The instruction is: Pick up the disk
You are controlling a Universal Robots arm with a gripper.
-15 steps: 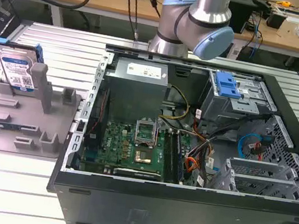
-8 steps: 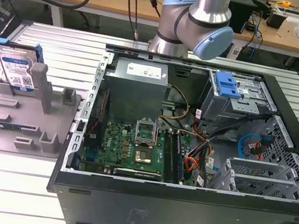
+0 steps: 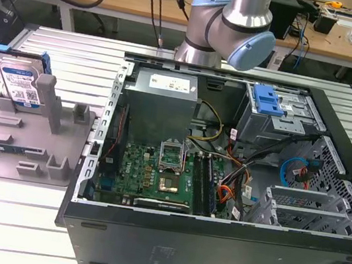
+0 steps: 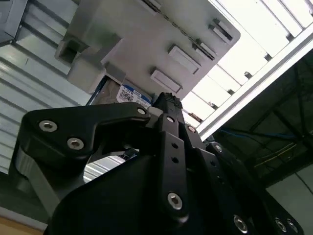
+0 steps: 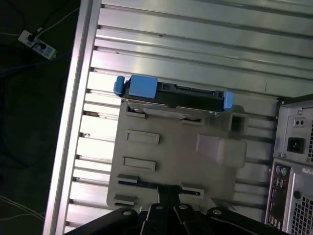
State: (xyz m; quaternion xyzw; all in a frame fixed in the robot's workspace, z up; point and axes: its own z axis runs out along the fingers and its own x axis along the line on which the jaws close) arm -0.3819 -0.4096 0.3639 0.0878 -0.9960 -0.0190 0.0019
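1. In the exterior view, the disk (image 3: 19, 84) stands on edge in a slot of the grey holder (image 3: 0, 139). The holder lies on the slatted worktop (image 3: 15, 214), at about nine o'clock from the open computer case (image 3: 210, 255). The disk's label faces the camera.
2. The arm (image 3: 232, 20) rises at about twelve o'clock of the case.
3. In the first wrist view we see the claw (image 5: 168, 190) hanging above the holder. The disk sits at the holder's far side, seen edge-on with its blue rails (image 5: 142, 87) at either end.
4. The claw's tips look pressed together with nothing between them, and they are well apart from the disk.
5. We judge the step in hand to be the approach, since the claw touches nothing yet.
6. To do it well, we would part the claw wider than the disk is thick before it descends.
7. We would turn the wrist so the jaws lie parallel to the disk's flat faces and centre them between the two rails.
8. A tall grey post (image 3: 46, 99) stands just beside the disk at its three o'clock in the exterior view, so we would keep the claw off it.
9. We would bear on the metal faces and lift straight up along the slot, since a tilted pull could jam the disk or drag the holder.
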